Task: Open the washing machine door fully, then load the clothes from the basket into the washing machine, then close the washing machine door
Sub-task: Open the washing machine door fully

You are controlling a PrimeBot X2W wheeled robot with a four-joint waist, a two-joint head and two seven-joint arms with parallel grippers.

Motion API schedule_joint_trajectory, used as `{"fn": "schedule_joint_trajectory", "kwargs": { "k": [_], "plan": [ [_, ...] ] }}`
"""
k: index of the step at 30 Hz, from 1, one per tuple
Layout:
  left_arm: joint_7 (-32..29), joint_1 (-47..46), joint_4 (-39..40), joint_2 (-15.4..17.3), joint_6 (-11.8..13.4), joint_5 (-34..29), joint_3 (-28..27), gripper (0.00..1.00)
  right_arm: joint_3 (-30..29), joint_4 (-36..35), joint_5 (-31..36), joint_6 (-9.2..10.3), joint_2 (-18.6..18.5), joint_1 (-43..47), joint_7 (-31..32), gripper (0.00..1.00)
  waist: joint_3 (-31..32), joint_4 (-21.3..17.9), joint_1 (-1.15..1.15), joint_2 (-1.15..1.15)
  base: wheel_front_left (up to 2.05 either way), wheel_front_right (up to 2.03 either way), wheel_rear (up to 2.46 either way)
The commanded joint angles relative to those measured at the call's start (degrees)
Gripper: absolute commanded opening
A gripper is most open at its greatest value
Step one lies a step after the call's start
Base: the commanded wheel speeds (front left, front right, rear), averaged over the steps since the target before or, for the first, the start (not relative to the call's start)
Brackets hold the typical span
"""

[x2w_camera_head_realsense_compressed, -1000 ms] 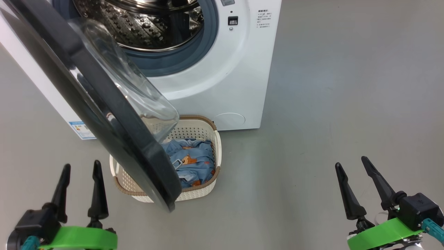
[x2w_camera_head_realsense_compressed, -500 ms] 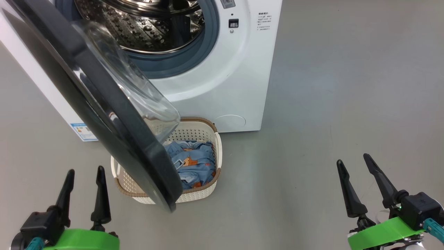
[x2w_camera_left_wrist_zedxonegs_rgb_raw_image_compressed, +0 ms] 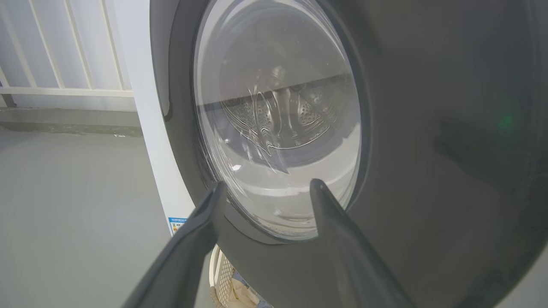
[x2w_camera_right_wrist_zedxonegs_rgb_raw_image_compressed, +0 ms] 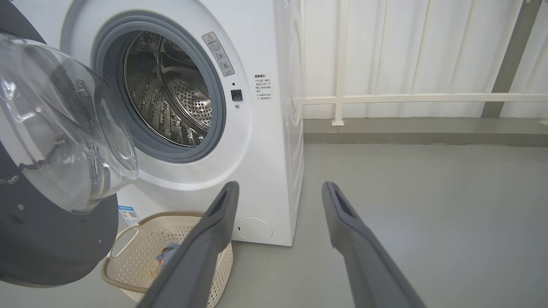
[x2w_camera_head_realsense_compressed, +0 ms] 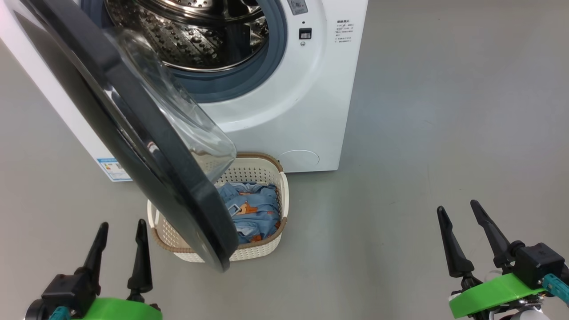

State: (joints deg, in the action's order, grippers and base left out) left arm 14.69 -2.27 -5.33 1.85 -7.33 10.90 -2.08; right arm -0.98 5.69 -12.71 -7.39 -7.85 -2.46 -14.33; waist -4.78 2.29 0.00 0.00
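Now the washing machine door (x2w_camera_head_realsense_compressed: 133, 133) stands swung out across the upper left of the head view and hides the left part of the basket (x2w_camera_head_realsense_compressed: 262, 169). The basket is on the floor (x2w_camera_head_realsense_compressed: 422, 133) just before the washing machine (x2w_camera_head_realsense_compressed: 302, 111), with the clothes (x2w_camera_head_realsense_compressed: 251, 209) inside. The left gripper (x2w_camera_head_realsense_compressed: 123, 223), lower left, and the right gripper (x2w_camera_head_realsense_compressed: 457, 205), lower right, have fingers spread and hold nothing
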Motion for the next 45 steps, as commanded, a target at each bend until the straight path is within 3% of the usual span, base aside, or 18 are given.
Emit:
{"fn": "schedule_joint_trajectory", "kwargs": {
  "k": [1,35,36,37,38,45],
  "plan": [
    [0.31,-0.76,1.17,1.03,-0.14,-0.39,-1.46,1.00,0.86,-0.88,-0.17,-0.10,-0.82,-2.14,-0.67,1.00,0.02,0.08,0.00,0.00,0.00,0.00,0.00],
    [0.31,-1.79,-0.74,1.21,-0.15,0.58,-1.90,1.00,1.59,0.83,-0.37,-0.10,0.16,-2.26,-0.67,1.00,-0.53,0.33,0.00,0.00,0.00,0.00,0.00],
    [0.31,-1.82,-0.79,1.22,-0.15,0.65,-1.86,0.89,1.61,0.86,-0.37,-0.10,0.17,-2.27,-0.67,1.00,-0.54,0.36,0.00,0.00,0.00,0.00,0.00],
    [0.31,-1.85,-0.86,1.27,-0.15,0.70,-1.79,0.31,1.62,0.88,-0.38,-0.10,0.18,-2.26,-0.67,1.00,-0.52,0.39,0.00,0.00,0.00,0.00,0.00],
    [0.31,-1.91,-0.82,1.36,-0.15,0.73,-1.64,0.00,1.61,0.89,-0.39,-0.10,0.19,-2.25,-0.67,1.00,-0.52,0.43,0.00,0.00,0.00,0.00,0.00],
    [0.31,-2.53,0.48,1.92,-0.15,1.48,-1.58,0.00,1.55,1.08,-0.60,-0.10,0.33,-2.06,-0.67,1.00,-0.07,0.61,0.00,0.00,0.00,0.00,0.00]
  ]
}}
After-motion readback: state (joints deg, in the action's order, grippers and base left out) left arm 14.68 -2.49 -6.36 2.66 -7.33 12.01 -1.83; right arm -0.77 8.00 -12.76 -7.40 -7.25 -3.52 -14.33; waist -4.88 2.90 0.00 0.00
